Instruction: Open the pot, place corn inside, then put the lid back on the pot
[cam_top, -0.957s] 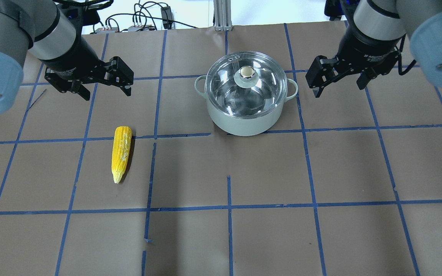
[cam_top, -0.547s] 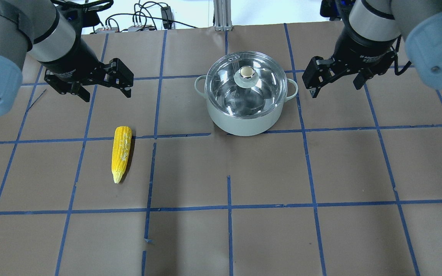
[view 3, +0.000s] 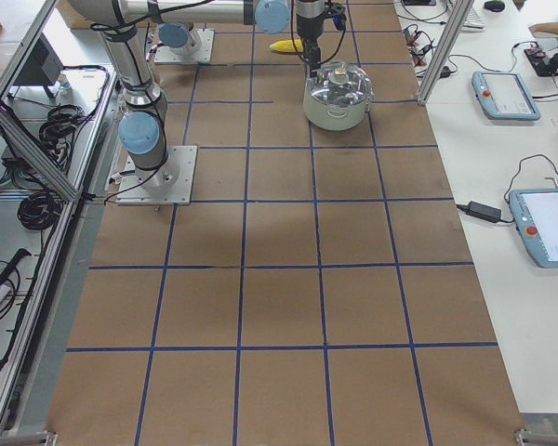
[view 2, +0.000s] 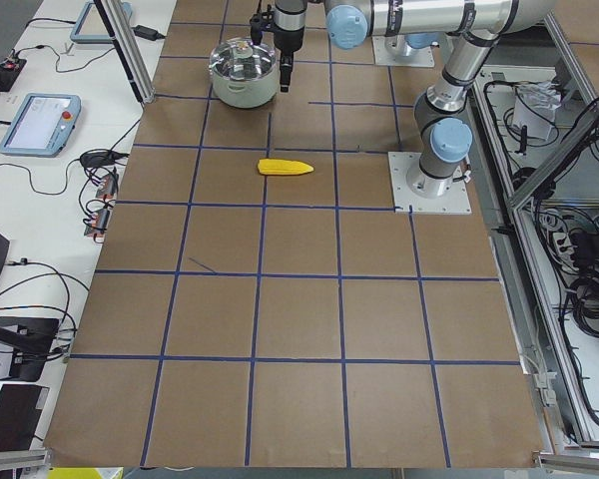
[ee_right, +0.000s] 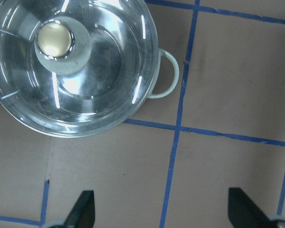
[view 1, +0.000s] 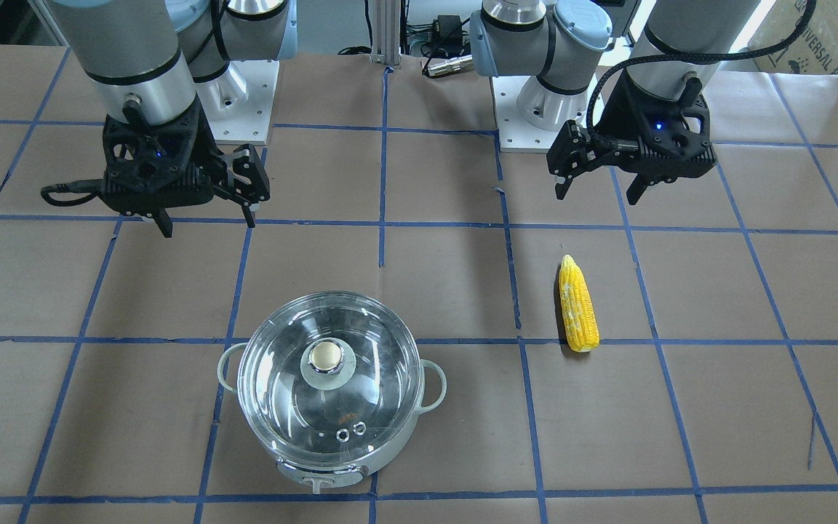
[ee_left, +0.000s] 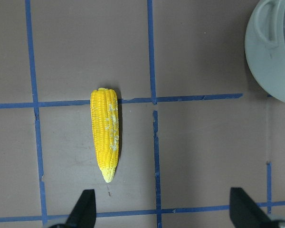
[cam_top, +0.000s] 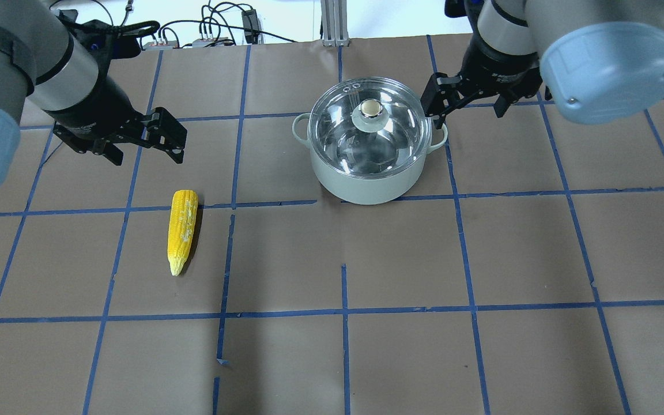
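The pot (cam_top: 366, 185) stands at the table's back middle with the glass lid (cam_top: 389, 124) on it, brass knob (cam_top: 370, 108) on top. The corn (cam_top: 182, 229) lies flat to its left, tip toward the front. My left gripper (cam_top: 147, 151) is open and empty, hovering just behind the corn; the left wrist view shows the corn (ee_left: 106, 135) between and ahead of my fingertips (ee_left: 83, 206). My right gripper (cam_top: 469, 113) is open and empty, above the pot's right handle (ee_right: 168, 76). The right wrist view shows the lid (ee_right: 109, 61) at upper left.
The table is covered with brown paper with a blue tape grid (cam_top: 343, 311). Cables and a metal post (cam_top: 335, 23) sit at the far edge. The arm bases (view 1: 535, 109) are bolted behind the work area. Tablets (view 3: 539, 223) lie on a side bench.
My right gripper has moved left, up to the pot's right handle. My left gripper has moved a little left and forward toward the corn. Pot, lid and corn have not moved.
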You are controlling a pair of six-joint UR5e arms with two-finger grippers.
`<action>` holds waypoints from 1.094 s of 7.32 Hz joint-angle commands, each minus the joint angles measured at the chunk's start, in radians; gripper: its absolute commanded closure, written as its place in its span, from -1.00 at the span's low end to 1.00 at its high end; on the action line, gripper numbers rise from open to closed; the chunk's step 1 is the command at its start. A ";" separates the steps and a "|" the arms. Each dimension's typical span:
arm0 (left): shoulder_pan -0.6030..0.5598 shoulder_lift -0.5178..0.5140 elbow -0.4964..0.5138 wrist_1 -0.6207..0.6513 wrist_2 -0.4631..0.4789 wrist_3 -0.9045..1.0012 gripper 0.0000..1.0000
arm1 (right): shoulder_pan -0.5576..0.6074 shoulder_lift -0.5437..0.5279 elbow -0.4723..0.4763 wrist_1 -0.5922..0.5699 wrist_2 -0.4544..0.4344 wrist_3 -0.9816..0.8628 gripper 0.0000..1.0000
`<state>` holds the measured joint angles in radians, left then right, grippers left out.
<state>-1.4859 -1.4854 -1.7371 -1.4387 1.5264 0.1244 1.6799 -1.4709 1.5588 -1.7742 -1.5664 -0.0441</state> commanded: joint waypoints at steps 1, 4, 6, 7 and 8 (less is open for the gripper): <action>0.056 0.008 -0.115 0.051 0.008 0.050 -1.00 | 0.085 0.142 -0.103 -0.057 -0.003 0.104 -0.97; 0.092 -0.039 -0.323 0.418 0.006 0.125 -1.00 | 0.167 0.335 -0.233 -0.111 -0.075 0.104 -0.95; 0.101 -0.108 -0.326 0.483 0.008 0.136 -1.00 | 0.167 0.369 -0.249 -0.117 -0.075 0.102 -0.89; 0.104 -0.149 -0.329 0.519 0.008 0.136 -1.00 | 0.167 0.370 -0.247 -0.117 -0.075 0.102 -0.83; 0.104 -0.188 -0.325 0.529 0.008 0.138 -1.00 | 0.167 0.370 -0.249 -0.119 -0.073 0.102 -0.64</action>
<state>-1.3843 -1.6239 -2.0626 -0.9369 1.5339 0.2601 1.8463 -1.1047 1.3124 -1.8910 -1.6408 0.0581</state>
